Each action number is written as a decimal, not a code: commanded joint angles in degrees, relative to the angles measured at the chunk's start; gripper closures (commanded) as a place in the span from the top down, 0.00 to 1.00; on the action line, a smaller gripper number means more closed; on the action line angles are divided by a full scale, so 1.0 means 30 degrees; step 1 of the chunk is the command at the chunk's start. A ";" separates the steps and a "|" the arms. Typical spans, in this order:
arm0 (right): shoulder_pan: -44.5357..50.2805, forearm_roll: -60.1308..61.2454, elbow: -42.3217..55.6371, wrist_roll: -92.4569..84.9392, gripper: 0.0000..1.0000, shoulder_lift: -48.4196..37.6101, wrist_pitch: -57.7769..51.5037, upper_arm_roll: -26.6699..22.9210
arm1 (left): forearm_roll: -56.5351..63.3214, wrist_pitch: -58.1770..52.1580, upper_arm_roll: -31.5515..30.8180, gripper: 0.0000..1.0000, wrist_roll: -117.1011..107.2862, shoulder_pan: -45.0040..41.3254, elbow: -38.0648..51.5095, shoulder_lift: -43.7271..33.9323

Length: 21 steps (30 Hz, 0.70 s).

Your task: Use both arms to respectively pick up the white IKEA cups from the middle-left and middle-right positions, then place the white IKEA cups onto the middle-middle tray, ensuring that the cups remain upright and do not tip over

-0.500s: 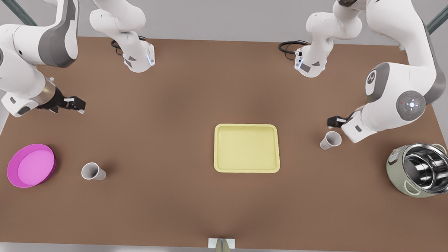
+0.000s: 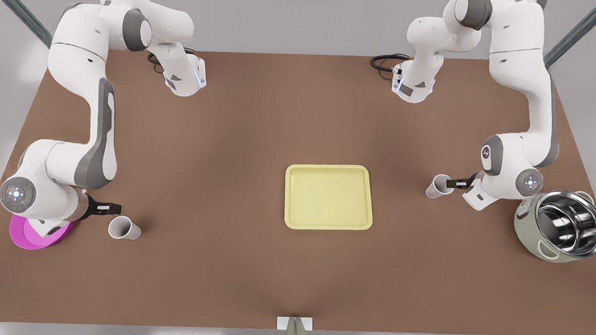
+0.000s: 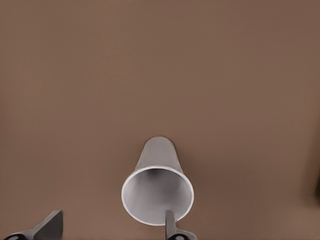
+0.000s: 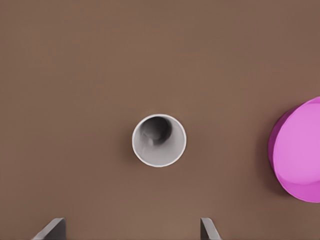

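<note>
The left gripper [image 2: 457,183] hung at the front view's right with its fingers [image 3: 170,223] spread wide, one of them crossing the rim of the white IKEA cup by the pot [image 2: 439,186]. The steel-lined pot [image 2: 563,225] stood just beside that arm's wrist. At the front view's left the right gripper [image 2: 110,208], also wide apart, hovered just beside the white IKEA cup by the plate [image 2: 124,228], and its arm covered part of the magenta plate [image 2: 27,235]. Both cups stood upright on the brown table [image 2: 229,150], well apart from the pale yellow tray [image 2: 328,197] between them.
</note>
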 commanded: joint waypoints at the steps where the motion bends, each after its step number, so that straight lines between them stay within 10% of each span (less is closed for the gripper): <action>1: -0.0376 0.0564 -0.0086 -0.1243 1.00 0.0495 0.2157 0.0015 | 0.0008 0.3599 0.0018 1.00 0.2844 0.0116 -0.0676 0.0115; 8: -0.1402 0.1414 -0.0174 -0.1243 1.00 0.2136 0.3622 -0.0014 | -0.0021 0.4888 0.0047 1.00 0.2786 0.0380 -0.2581 0.0642; 14: -0.2046 0.2028 -0.0232 -0.1243 1.00 0.3307 0.4676 0.0015 | -0.1603 0.5182 0.0047 0.50 0.2727 0.0351 -0.3109 0.0789; 21: -0.2046 0.2615 -0.0379 -0.1243 1.00 0.4011 0.5174 0.0015 | -0.1603 0.4859 0.0018 0.21 0.2757 0.0116 -0.3021 0.0496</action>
